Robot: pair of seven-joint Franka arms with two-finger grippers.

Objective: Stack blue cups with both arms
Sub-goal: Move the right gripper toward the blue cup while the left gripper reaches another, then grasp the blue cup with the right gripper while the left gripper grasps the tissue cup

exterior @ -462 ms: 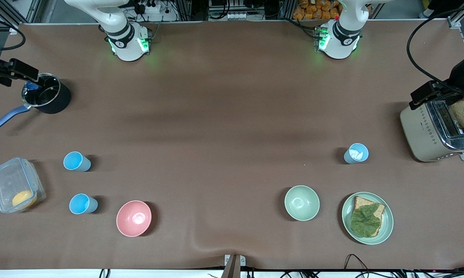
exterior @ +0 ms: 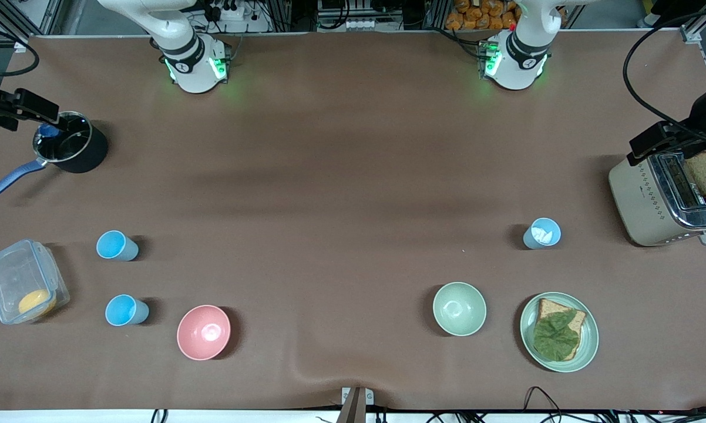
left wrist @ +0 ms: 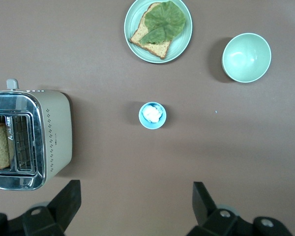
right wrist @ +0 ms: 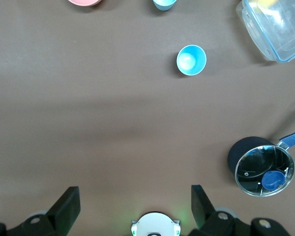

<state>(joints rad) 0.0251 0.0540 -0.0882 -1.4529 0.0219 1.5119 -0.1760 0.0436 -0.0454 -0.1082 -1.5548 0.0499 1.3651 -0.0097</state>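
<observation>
With the left gripper [left wrist: 132,209] and right gripper [right wrist: 132,209] held wide open and empty, the paler cup [exterior: 542,233] may be wrongly stacked with its white contents inside.

The brown table [exterior: 353,176] carries three blue cups [exterior: 117,245], bowls [exterior: 204,332], toaster [exterior: 652,200], saucepan [exterior: 71,150].

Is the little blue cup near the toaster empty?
No, the small pale blue plastic cup beside the cream and chrome toaster holds something white inside.
</observation>
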